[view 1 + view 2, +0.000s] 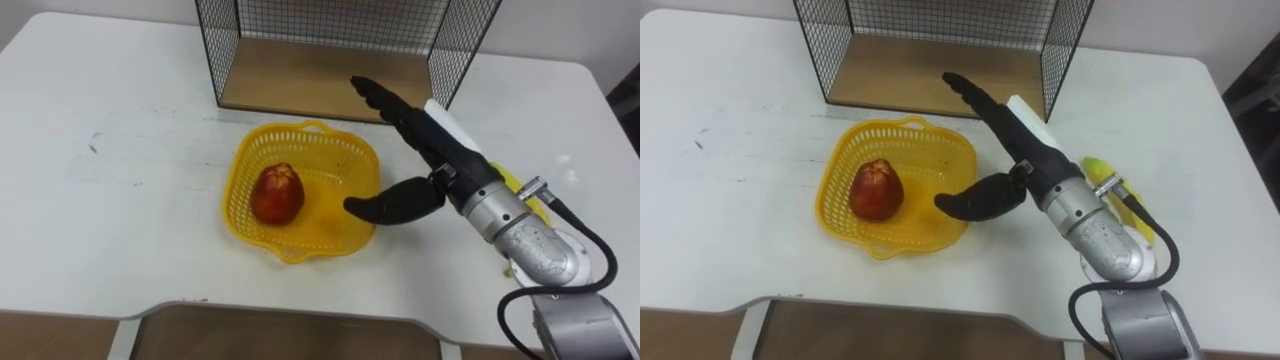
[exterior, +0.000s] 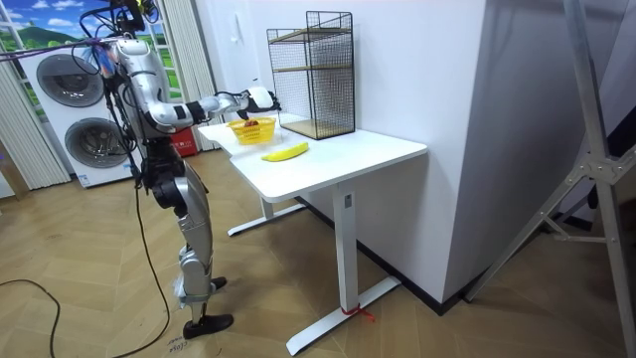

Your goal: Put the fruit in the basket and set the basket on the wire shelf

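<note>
A yellow plastic basket (image 1: 345,158) (image 1: 940,150) rests on the white table (image 1: 120,150), with a red apple (image 1: 278,193) (image 1: 876,189) lying in its left half. My right hand (image 1: 425,135) (image 1: 1012,135) hovers open over the basket's right rim, fingers straight toward the shelf, thumb spread above the basket's right side. A yellow banana (image 1: 1118,198) (image 1: 522,190) lies on the table to the right, partly hidden under my right forearm. The wire shelf (image 1: 330,45) (image 1: 940,40) with a wooden floor stands just behind the basket. In the room view the banana (image 2: 284,151) lies in front of the basket (image 2: 250,129).
The table's front edge (image 1: 300,312) runs close below the basket. The shelf's open side faces the basket. Bare tabletop spreads to the left. In the room view I stand at the table's end, with washing machines (image 2: 70,119) behind me.
</note>
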Robot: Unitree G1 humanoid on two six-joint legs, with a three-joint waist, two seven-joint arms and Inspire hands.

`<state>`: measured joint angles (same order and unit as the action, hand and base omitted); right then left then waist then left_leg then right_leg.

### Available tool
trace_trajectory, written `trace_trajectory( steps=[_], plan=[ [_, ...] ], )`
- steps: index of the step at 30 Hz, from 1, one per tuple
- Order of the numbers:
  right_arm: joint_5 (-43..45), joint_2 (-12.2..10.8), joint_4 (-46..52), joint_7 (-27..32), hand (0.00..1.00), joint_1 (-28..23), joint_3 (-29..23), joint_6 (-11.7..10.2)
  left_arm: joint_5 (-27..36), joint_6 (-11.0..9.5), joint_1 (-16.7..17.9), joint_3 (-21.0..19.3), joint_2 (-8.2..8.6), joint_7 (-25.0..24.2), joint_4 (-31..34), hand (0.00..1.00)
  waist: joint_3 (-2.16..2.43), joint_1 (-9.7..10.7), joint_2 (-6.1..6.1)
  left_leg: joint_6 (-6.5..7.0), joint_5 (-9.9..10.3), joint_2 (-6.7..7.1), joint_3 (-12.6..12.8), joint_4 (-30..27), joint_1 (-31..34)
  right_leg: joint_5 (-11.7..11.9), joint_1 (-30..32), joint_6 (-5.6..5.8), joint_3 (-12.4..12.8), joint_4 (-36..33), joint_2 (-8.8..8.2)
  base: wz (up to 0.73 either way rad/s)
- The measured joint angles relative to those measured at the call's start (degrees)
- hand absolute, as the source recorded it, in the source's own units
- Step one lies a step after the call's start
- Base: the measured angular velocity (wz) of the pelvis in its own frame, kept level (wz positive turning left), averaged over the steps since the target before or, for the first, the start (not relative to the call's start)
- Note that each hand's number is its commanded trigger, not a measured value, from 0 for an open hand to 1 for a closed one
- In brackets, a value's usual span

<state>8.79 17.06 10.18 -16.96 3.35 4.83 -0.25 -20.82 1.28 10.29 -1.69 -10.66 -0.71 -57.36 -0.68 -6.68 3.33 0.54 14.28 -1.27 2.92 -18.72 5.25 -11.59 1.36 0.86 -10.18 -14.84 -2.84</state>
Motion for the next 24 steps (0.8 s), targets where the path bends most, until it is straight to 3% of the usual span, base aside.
trace_trajectory(
  steps=[8,17,24],
  plan=[
    [-0.7,0.1,0.0,6.6,0.00,0.0,-6.7,-1.8,-0.1,0.0,2.5,-0.3,0.05,0.1,-0.1,0.00,-0.03,1.8,-0.30,-0.04,0.0,-0.06,0.7,1.2,-1.9,0.0,-1.1,0.00,0.8,0.0,0.11,-0.05],
    [-2.4,0.5,-2.5,14.7,0.00,-0.3,-10.1,-2.7,-0.1,-0.1,3.5,-1.6,0.03,0.4,-0.1,0.00,0.49,4.2,0.55,-0.06,-0.1,0.06,0.2,1.1,-2.0,0.0,-1.8,0.01,0.3,0.4,0.10,0.03],
    [-3.4,0.5,-7.9,19.3,0.00,-2.8,-11.0,-2.9,-0.1,0.1,4.4,-2.2,-0.01,1.7,-0.3,0.00,0.47,5.0,0.50,-0.07,-0.1,0.01,0.1,1.2,-3.0,0.1,-3.2,0.10,-0.1,1.2,0.14,0.03]
  ],
)
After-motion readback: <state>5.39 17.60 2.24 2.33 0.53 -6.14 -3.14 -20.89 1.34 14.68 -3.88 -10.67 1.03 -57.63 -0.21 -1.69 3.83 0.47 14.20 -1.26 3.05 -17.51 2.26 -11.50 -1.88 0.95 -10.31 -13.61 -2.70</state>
